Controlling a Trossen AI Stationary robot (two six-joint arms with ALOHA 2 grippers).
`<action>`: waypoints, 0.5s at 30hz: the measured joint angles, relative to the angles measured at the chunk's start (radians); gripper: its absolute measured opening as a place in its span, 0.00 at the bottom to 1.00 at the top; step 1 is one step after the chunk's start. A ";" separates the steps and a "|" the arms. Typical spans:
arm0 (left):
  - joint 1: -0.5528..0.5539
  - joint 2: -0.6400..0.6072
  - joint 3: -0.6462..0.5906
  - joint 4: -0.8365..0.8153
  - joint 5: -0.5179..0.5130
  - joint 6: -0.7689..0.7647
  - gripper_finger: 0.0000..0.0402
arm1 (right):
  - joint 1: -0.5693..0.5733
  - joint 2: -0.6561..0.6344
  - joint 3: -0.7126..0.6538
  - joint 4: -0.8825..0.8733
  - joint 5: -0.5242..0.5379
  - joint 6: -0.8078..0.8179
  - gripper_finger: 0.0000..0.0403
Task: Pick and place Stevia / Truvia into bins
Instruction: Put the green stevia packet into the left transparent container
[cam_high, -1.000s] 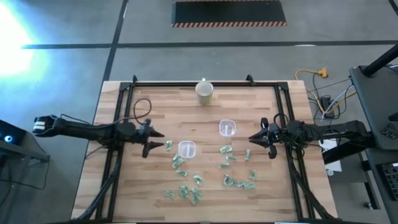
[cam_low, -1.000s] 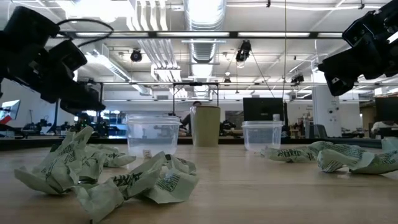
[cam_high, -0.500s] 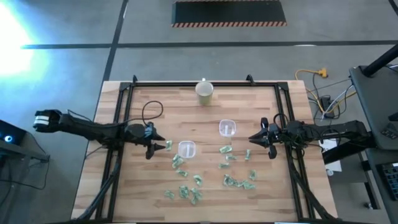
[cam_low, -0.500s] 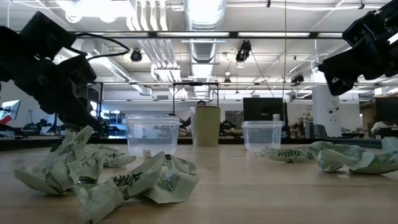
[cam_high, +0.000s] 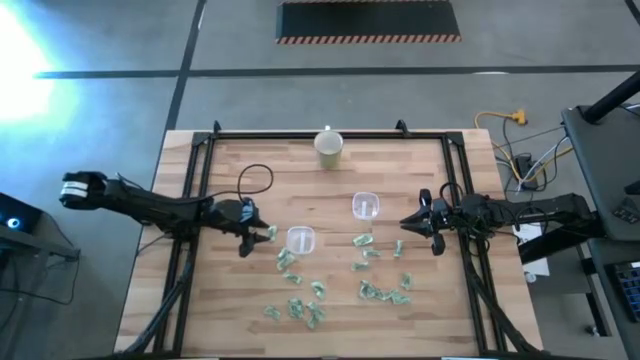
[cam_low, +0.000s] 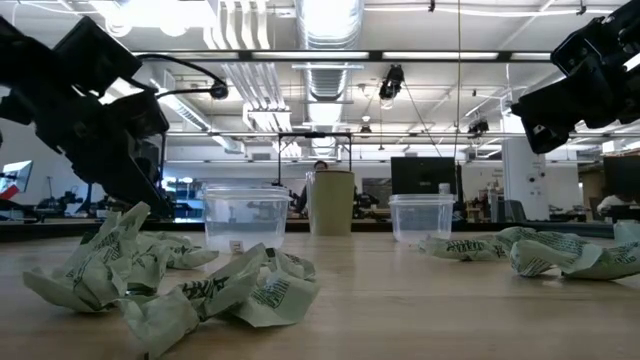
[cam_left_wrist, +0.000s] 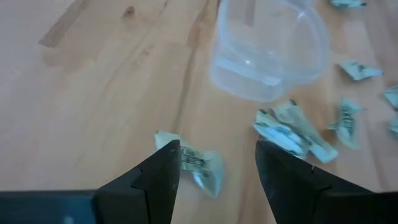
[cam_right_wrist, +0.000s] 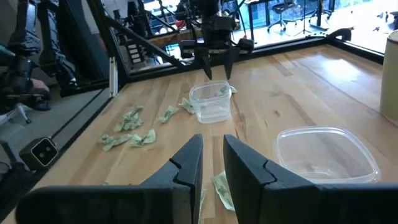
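Several crumpled pale green and white Stevia packets (cam_high: 300, 300) lie scattered on the wooden table, mostly toward its near edge. Two clear square bins stand among them, one (cam_high: 300, 239) left of centre and one (cam_high: 366, 206) farther right. My left gripper (cam_high: 258, 236) is open and low, just left of the left bin (cam_left_wrist: 267, 50). Its fingers stand on either side of one packet (cam_left_wrist: 200, 165) that lies flat on the wood. My right gripper (cam_high: 405, 225) hovers right of the bins with a narrow gap between its fingers, above a packet (cam_right_wrist: 221, 186).
A cream round cup (cam_high: 329, 147) stands near the table's far edge. A black frame rail (cam_high: 320, 135) runs around the tabletop. More packets (cam_low: 200, 290) sit heaped near the table's near edge. Bare wood lies between the cup and the bins.
My left gripper has moved toward the table's right and down, closing in on the packet beside the left bin, so that its open fingers now stand around it. The right arm and the packets have stayed where they were.
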 joint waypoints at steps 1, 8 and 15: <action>0.000 0.006 0.004 0.000 -0.001 0.000 0.48 | 0.000 0.000 0.000 -0.001 0.000 0.000 0.14; 0.000 0.016 0.036 0.004 0.075 0.001 0.48 | 0.000 -0.001 0.000 -0.001 0.000 0.001 0.14; 0.000 0.003 0.040 -0.006 0.169 0.001 0.48 | 0.000 -0.001 0.000 -0.001 0.000 -0.004 0.14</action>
